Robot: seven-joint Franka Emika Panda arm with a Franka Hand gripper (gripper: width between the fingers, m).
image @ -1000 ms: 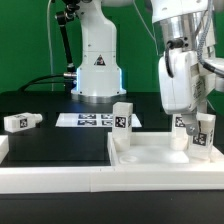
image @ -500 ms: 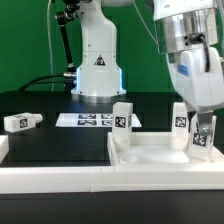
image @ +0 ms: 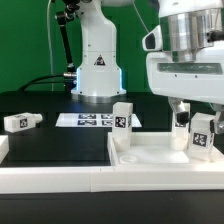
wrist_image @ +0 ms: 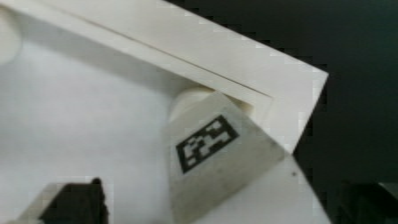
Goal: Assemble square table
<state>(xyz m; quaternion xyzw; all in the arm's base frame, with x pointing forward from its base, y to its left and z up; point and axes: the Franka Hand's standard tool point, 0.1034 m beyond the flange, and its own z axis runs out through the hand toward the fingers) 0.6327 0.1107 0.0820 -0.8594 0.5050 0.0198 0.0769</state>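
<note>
Plainly, the gripper (image: 198, 108) hangs released, jaws wide and holding nothing, over 1 blocky white tagged leg (image: 203, 135) upright on the smooth white plastic slab (image: 150, 155) at the exterior view's lower right.

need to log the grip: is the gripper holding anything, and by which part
Nothing is held. The gripper is open, its fingertips standing either side of the short white plastic tagged leg without touching it.
</note>
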